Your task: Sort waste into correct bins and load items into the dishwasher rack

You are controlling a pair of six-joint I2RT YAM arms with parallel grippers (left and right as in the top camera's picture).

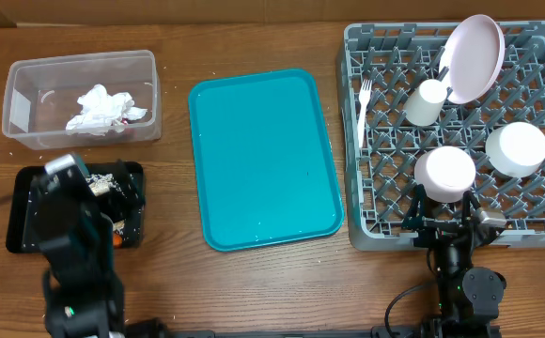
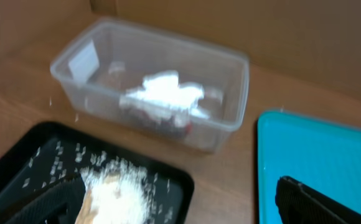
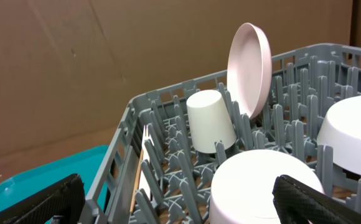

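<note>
The dishwasher rack (image 1: 385, 202) is sitting at the right edge of the tabletop (image 1: 174, 282) and appears to be carrying every dish. The pale pink plate (image 1: 473, 56) is standing on edge between pegs near the rack's far wall. The white cup (image 1: 427, 101) is standing upside down just beside the plate, and the white plastic fork (image 1: 365, 108) is lying along the left wall. Two white bowls (image 1: 444, 172) (image 1: 516, 148) are resting upside down toward the near right corner. Crumpled white napkins (image 1: 99, 108) are lying in the clear plastic tub (image 1: 80, 58) at the far left corner, with something dark red under them. Rice (image 2: 115, 190) and other scraps are lying in the black tray (image 1: 19, 225) at the near left corner. The teal serving tray (image 1: 263, 160) is lying bare in the middle. The left gripper (image 2: 179, 186) is hanging over the black tray, and the right gripper (image 3: 177, 193) is hovering at the rack's near wall just beside the closer bowl. Both have their fingers spread wide and are carrying nothing. The sorting and loading look all but finished. The next move probably calls only for drawing both arms clear without knocking the near bowl, and perhaps for checking the few crumbs scattered on the tabletop. No brand or writing is showing. A pale label (image 2: 84, 60) on the tub's end wall is too blurred to read.
</note>
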